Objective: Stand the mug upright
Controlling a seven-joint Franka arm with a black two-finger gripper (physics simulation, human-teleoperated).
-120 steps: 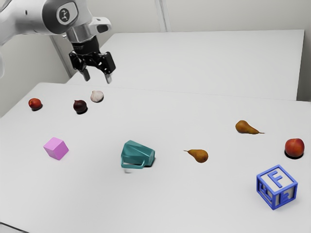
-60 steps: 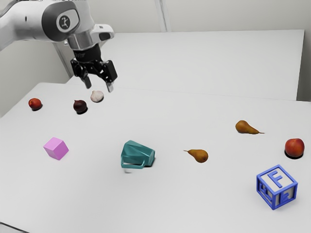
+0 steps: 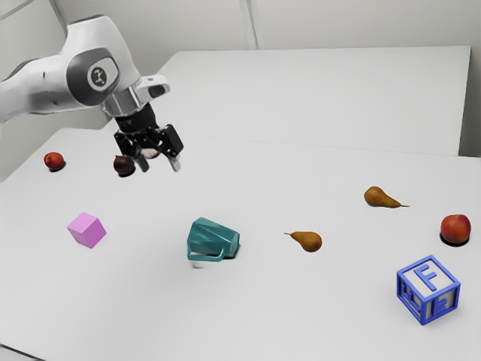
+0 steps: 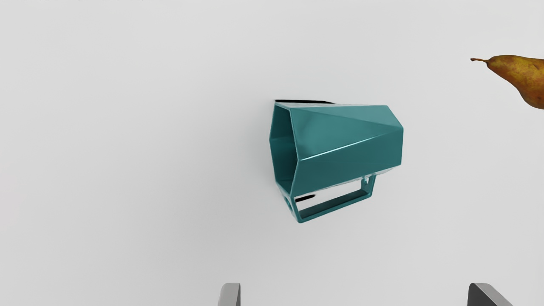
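Tool (image 3: 161, 166): fingers spread, empty, above the bench (image 3: 301, 316).
Mug (image 4: 348, 144): on its side, well apart from your tool.
Handle (image 4: 335, 205): snag it off-centre and you may roll the mug.
Base (image 3: 235, 244): release it tilted and the mug could topple.

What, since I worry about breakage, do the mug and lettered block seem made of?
The mug looks like glazed ceramic or glossy plastic: smooth facets, bright edge highlight. The lettered block could be painted wood or plastic, matte-looking, with blue edging.
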